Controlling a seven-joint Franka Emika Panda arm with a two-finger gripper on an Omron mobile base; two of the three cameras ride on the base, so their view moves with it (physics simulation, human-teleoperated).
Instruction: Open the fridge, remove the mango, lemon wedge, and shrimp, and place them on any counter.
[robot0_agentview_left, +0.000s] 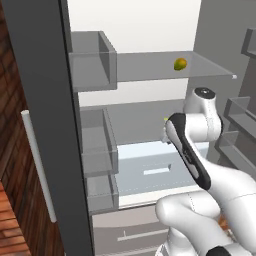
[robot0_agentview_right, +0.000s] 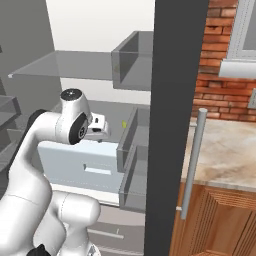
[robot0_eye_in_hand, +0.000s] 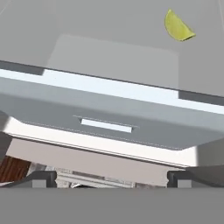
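The fridge stands with both doors swung wide. On its upper glass shelf rests the mango, round and yellow-green. One shelf lower lies the lemon wedge, a thin yellow sliver, which also shows as a speck in the base views. My arm reaches into the fridge at that middle shelf. My gripper is open with nothing between its fingers, held short of the lemon wedge and to its left. The shrimp is out of view. The beige counter lies to the right of the fridge.
A pale crisper drawer sits under the middle shelf. Door bins line the left door, and others line the right door, close beside the hand. Each door carries a silver handle. A brick wall stands behind the counter.
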